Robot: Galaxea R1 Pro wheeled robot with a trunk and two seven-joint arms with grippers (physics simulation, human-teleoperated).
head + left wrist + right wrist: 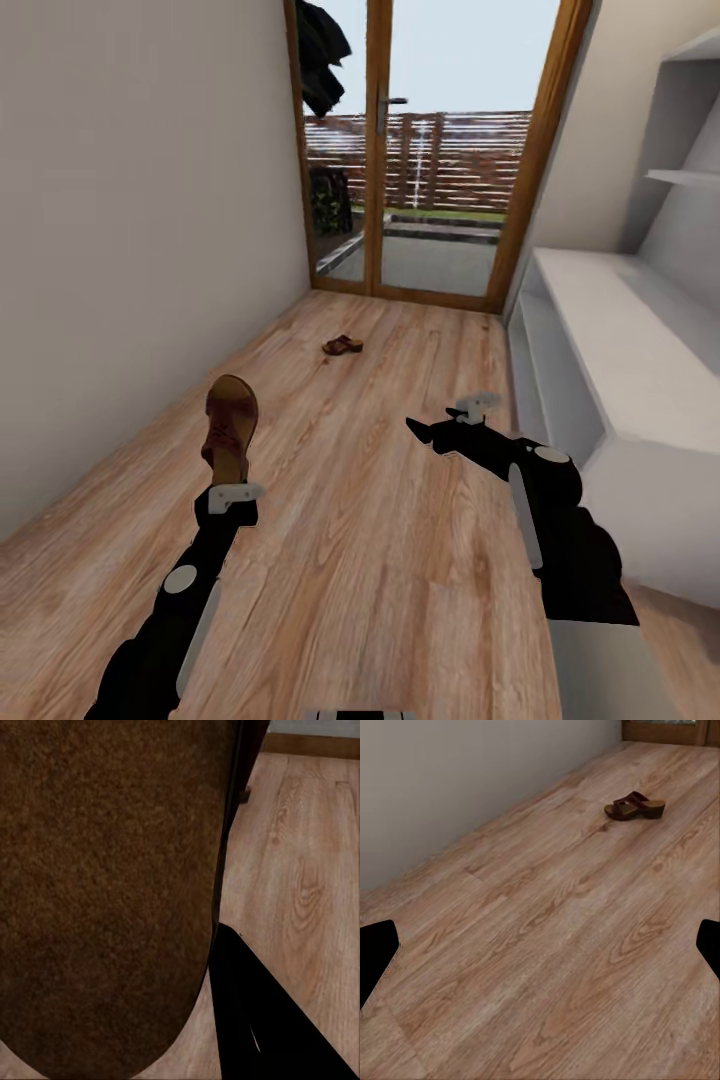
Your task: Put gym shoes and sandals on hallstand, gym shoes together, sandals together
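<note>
My left gripper [228,480] is shut on a brown sandal [230,427], which it holds upright above the corridor floor [350,560]. In the left wrist view that sandal's sole [105,892] is very close, beside one black finger [262,1020]. The second sandal [343,346] lies on the floor farther ahead, near the glass door; the same sandal [634,805] shows in the right wrist view. My right gripper [430,432] hangs open with nothing between its fingertips [375,956], left of the hallstand. The light-grey hallstand [620,350] runs along the right wall. The gym shoes are out of view.
A wood-framed glass door [440,150] closes the corridor's far end, with dark foliage showing through the glass at its left. A plain wall [130,220] bounds the left side. The hallstand's floating shelves [685,178] jut out at the upper right.
</note>
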